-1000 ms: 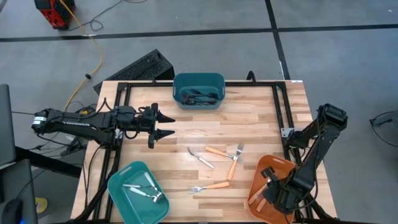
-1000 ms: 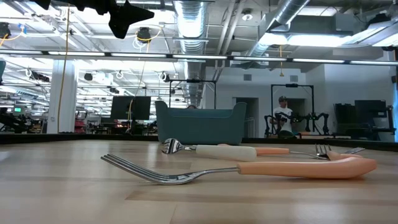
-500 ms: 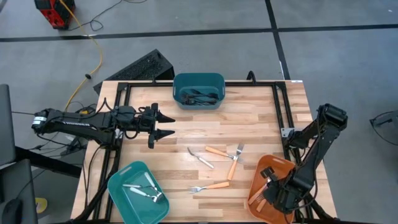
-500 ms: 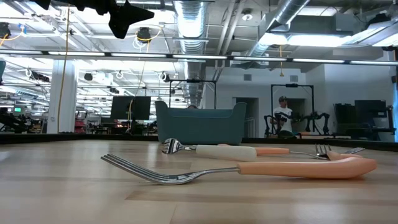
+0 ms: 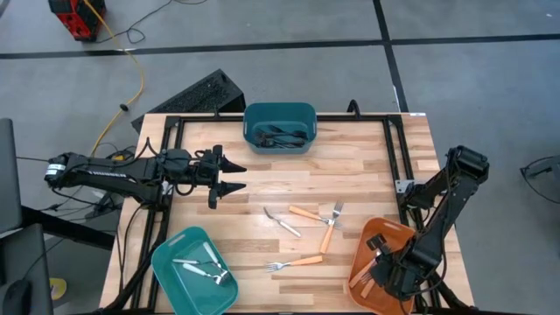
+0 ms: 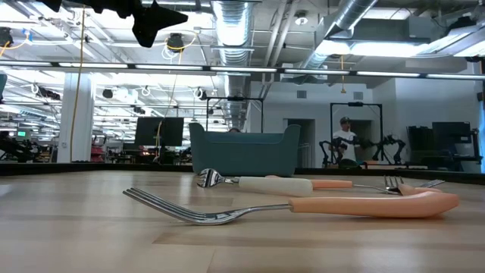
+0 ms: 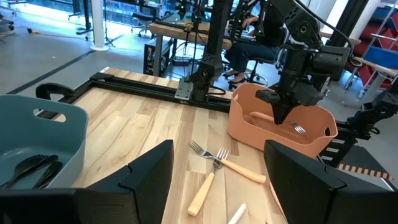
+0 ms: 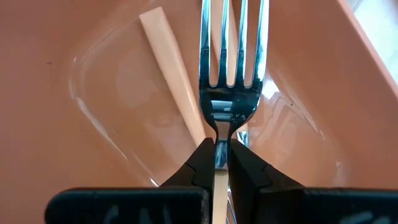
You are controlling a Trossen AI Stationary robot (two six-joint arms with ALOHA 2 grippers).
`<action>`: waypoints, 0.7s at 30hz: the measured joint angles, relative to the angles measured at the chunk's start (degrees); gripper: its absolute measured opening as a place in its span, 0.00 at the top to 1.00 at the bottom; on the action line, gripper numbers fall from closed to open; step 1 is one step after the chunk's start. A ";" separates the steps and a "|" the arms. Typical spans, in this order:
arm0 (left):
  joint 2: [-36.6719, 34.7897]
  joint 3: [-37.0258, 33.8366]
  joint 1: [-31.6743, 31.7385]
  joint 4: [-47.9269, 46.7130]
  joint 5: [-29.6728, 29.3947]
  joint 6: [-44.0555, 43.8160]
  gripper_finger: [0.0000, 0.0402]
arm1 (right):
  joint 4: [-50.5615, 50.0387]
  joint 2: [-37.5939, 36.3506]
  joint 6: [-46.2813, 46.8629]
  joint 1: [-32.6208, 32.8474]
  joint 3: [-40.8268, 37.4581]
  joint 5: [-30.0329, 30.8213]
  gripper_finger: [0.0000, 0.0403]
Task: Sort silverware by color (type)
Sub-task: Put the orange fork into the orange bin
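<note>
Two dark jointed arms (image 5: 114, 171), blk wedge fingers (image 7: 149, 174), matte.

Robotics lab, exposed ducts (image 6: 235, 23), workstations (image 6: 159, 133)

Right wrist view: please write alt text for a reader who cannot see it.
The right gripper holds a fork by its neck, tines pointing away, above the inside of the orange bin. A pale orange handle lies on the bin's floor below.

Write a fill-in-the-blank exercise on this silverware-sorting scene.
1. The right gripper is shut on a ____ over the orange bin.
2. The left gripper hovers with its fingers ____.
3. The dark utensils lie in the dark ____ bin.

Missing words: fork; open; teal
</note>
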 joint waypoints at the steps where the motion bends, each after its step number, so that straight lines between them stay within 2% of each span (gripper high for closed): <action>1: 0.00 0.00 0.00 0.00 0.00 0.00 0.42 | 0.00 0.02 0.02 0.00 0.00 0.02 0.88; 14: 0.00 0.00 0.00 -0.01 0.00 0.31 0.42 | -0.02 0.02 0.65 0.00 -0.05 0.14 0.88; 21: 0.00 0.00 0.00 0.08 0.01 0.46 0.42 | 0.27 0.02 4.49 0.00 -0.07 0.15 0.88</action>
